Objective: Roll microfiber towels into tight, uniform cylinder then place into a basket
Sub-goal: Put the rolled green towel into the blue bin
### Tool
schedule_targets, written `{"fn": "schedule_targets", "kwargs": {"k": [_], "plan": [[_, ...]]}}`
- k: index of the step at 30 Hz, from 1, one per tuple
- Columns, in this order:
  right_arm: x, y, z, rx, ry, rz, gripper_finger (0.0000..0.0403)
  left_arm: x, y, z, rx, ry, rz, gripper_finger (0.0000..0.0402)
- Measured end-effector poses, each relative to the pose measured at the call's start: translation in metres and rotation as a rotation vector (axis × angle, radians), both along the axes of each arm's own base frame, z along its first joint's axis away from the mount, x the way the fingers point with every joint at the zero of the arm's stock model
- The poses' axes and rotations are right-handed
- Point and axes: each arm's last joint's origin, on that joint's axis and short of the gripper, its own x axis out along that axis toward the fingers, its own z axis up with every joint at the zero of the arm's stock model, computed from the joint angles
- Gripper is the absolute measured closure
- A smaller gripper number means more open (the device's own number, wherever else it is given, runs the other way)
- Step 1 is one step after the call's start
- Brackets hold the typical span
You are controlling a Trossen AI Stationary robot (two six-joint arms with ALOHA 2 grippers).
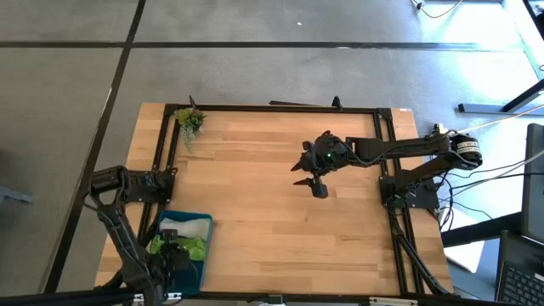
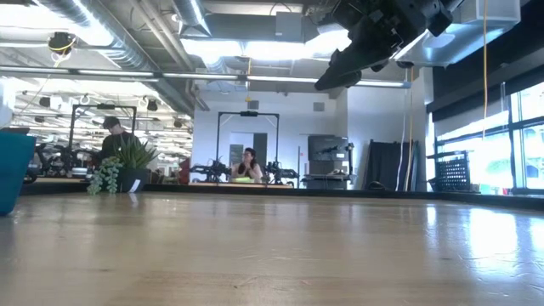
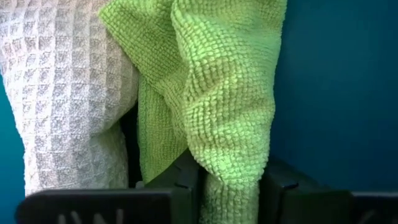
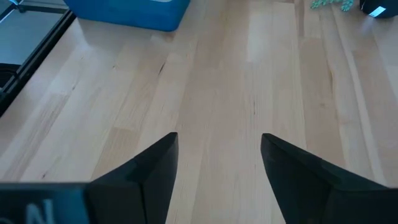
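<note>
The teal basket (image 1: 202,223) stands at the table's near left corner; it also shows in the low view (image 2: 12,170) and the right wrist view (image 4: 124,12). In it the light grey towel (image 3: 62,93) and the lime green towel (image 3: 230,93) lie side by side. My left gripper (image 1: 175,257) is down in the basket, shut on the green towel. My right gripper (image 1: 311,174) is open and empty, held high above the middle of the table; its own wrist view (image 4: 217,162) shows mostly bare wood below it. My left gripper pinches one end of the green towel's bunched roll (image 3: 231,177) between its two fingers (image 3: 183,180), which stand on either side of it. The roll reaches out along the line of the fingers and lies in the basket against the grey towel. How far back it reaches is hidden.
A small green plant sprig (image 1: 189,121) stands at the table's far left corner, and also shows in the low view (image 2: 119,166). A black frame rail (image 1: 280,108) runs round the table. The basket's teal inner wall (image 3: 336,93) is right beside the green towel. People sit in the room behind.
</note>
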Motion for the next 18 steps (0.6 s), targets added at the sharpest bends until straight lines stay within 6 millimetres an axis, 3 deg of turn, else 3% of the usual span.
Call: {"fn": "schedule_targets", "kwargs": {"k": [18], "plan": [[0.0001, 0.0000, -0.0001, 0.000, 0.000, 0.000, 0.0173, 0.0058, 0.0023, 0.0000, 0.000, 0.004, 0.022, 0.0171]]}}
